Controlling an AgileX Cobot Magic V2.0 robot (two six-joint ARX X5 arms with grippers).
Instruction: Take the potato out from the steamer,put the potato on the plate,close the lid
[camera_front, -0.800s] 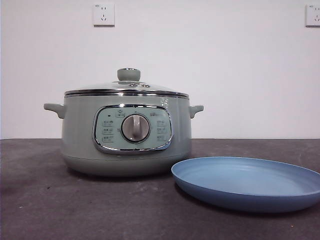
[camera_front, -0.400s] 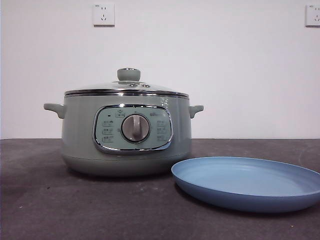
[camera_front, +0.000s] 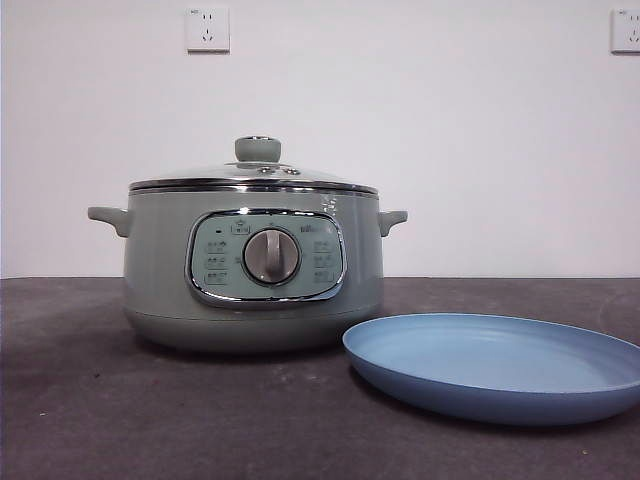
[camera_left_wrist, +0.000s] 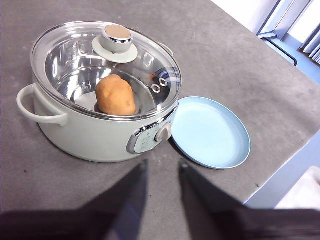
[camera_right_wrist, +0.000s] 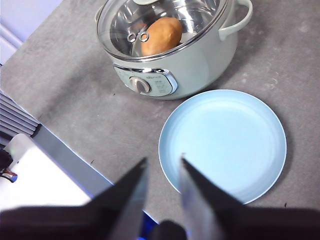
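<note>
The pale green steamer (camera_front: 255, 265) stands on the table with its glass lid (camera_front: 255, 177) closed on it. The tan potato (camera_left_wrist: 115, 95) lies inside under the glass; it also shows in the right wrist view (camera_right_wrist: 161, 35). The light-blue plate (camera_front: 495, 365) lies empty beside the steamer, to its right and nearer the camera. My left gripper (camera_left_wrist: 162, 167) hangs above the table on the steamer's dial side, open and empty. My right gripper (camera_right_wrist: 163, 162) hangs above the plate's (camera_right_wrist: 222, 145) near rim, open and empty. Neither gripper shows in the front view.
The dark grey table (camera_front: 100, 420) ends at an edge close to the plate (camera_left_wrist: 280, 165). A white surface (camera_right_wrist: 40, 190) lies beyond the edge in the right wrist view. Two wall sockets (camera_front: 207, 28) sit high on the white back wall.
</note>
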